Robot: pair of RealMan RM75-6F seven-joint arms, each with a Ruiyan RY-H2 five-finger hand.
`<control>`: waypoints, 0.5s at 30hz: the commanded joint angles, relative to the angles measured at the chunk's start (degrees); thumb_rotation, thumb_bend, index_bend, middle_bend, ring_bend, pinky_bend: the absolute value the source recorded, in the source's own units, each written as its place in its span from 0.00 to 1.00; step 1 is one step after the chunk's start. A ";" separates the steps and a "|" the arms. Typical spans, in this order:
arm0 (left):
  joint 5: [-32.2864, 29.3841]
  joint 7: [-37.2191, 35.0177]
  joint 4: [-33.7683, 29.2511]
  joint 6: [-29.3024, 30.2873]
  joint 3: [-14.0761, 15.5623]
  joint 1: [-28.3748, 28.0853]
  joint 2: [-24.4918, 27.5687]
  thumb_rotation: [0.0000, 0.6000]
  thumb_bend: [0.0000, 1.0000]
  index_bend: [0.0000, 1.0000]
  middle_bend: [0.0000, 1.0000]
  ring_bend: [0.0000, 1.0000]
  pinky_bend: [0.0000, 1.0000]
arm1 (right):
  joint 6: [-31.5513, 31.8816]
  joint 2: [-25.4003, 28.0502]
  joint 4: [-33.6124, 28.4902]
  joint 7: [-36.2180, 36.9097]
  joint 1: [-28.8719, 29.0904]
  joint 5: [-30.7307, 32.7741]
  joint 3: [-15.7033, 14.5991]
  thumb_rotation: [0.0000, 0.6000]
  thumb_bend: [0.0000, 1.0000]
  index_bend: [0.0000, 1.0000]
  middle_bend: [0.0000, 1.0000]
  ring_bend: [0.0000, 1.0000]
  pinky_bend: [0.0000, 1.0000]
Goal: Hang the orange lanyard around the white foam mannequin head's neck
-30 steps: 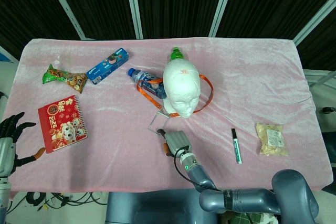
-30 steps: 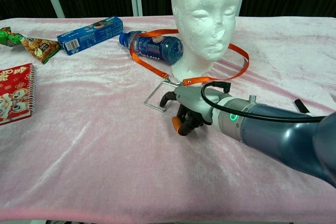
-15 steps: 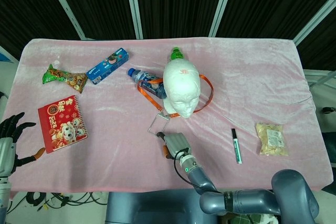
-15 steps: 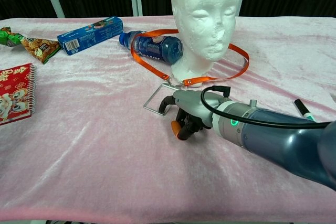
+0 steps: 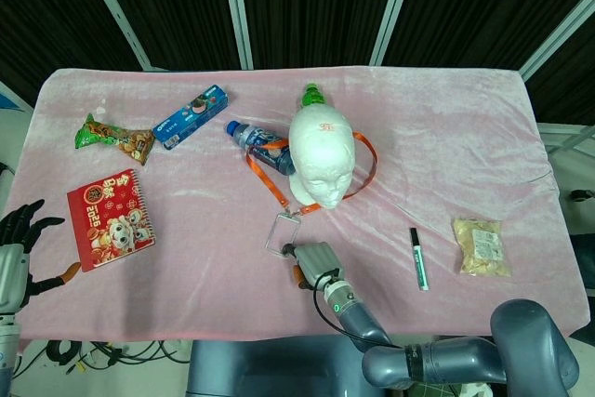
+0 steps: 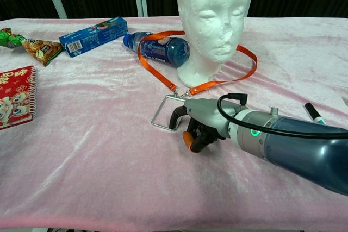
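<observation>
Compared with half a second ago, the right hand (image 6: 197,125) sits slightly nearer the camera in the chest view, and the orange lanyard (image 6: 163,77) has been drawn toward it, its strap lying straighter down from the bottle. The hand's fingers are curled at the clear badge holder (image 6: 165,113) on the lanyard's end, though whether they actually pinch its edge I cannot tell (the fingertips hide the contact). The head view alone shows the left hand (image 5: 17,230), far off to the right hand's left at the table edge, fingers apart and holding nothing; both views show the mannequin's face and the cable looping off the right wrist. The lanyard runs from just ahead of the right hand up and away, looping around the base of the white foam mannequin head (image 6: 212,17), which stands upright just beyond the hand; the strap lies on the pink cloth (image 6: 98,150) and partly over the blue bottle (image 6: 157,49) beyond and to the left.
</observation>
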 commanded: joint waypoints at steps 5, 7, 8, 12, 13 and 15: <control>0.06 0.23 -0.04 0.12 -0.24 0.19 -0.05 1.00 0.17 0.27 0.07 0.00 0.00 | 0.83 1.89 -2.14 0.36 -1.05 -0.90 -1.75 1.00 0.64 0.31 0.76 0.84 0.82; 0.09 0.27 -0.05 0.20 -0.32 0.26 -0.07 1.00 0.17 0.27 0.07 0.00 0.00 | 0.94 2.41 -2.71 0.43 -1.33 -1.18 -2.31 1.00 0.64 0.31 0.76 0.84 0.82; 0.10 0.28 -0.05 0.22 -0.36 0.28 -0.09 1.00 0.17 0.27 0.07 0.00 0.00 | 1.02 2.71 -3.06 0.45 -1.48 -1.32 -2.62 1.00 0.65 0.31 0.76 0.84 0.82; 0.22 0.37 -0.01 0.11 -0.38 0.32 -0.17 1.00 0.17 0.27 0.06 0.00 0.00 | 1.49 3.82 -4.58 0.87 -2.11 -2.11 -3.36 1.00 0.65 0.32 0.76 0.84 0.82; 0.21 0.40 0.01 0.06 -0.40 0.33 -0.19 1.00 0.17 0.27 0.06 0.00 0.00 | 1.59 4.07 -4.86 0.88 -2.22 -2.27 -3.56 1.00 0.65 0.32 0.76 0.84 0.82; 0.20 0.48 0.02 0.02 -0.46 0.36 -0.23 1.00 0.17 0.27 0.06 0.00 0.00 | 1.66 4.61 -5.45 0.93 -2.43 -2.53 -4.01 1.00 0.65 0.32 0.76 0.84 0.82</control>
